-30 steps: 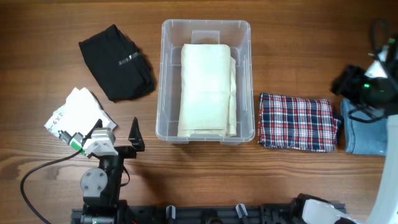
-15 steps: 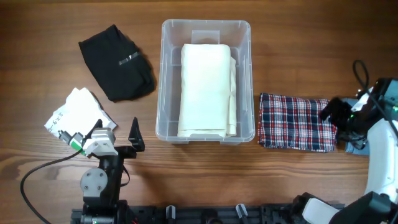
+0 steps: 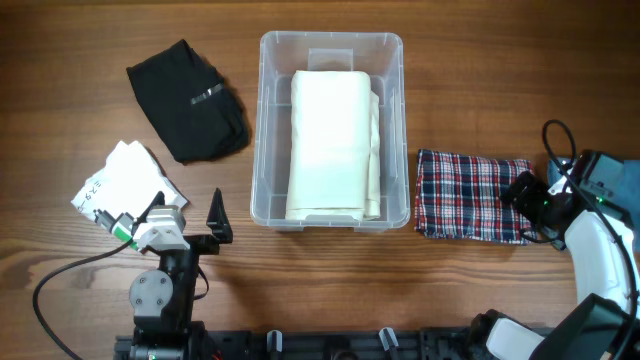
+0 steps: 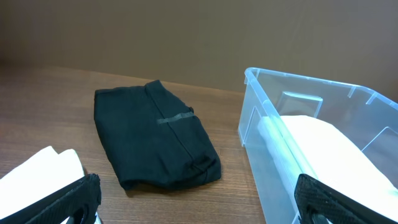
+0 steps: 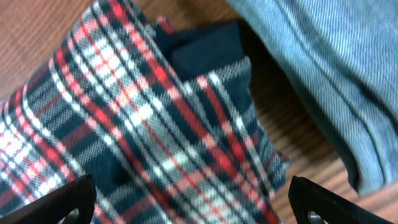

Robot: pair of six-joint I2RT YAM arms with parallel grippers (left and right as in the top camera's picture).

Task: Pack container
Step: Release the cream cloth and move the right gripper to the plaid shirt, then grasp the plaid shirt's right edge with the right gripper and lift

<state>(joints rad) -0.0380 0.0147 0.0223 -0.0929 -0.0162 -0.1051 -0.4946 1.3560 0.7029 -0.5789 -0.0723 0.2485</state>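
Plaid cloth, right edge beneath right hand

folded cloth inside bin, checked cloth right of bin, denim just right of that

Robot lab (arm base on table).

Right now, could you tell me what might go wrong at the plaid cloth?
The plaid cloth is folded in layers, so the open right jaws may pinch only the top one and unfold it. The denim cloth lies close beside it and could be caught too. The cream cloth already fills most of the container, so the plaid may snag its rim.
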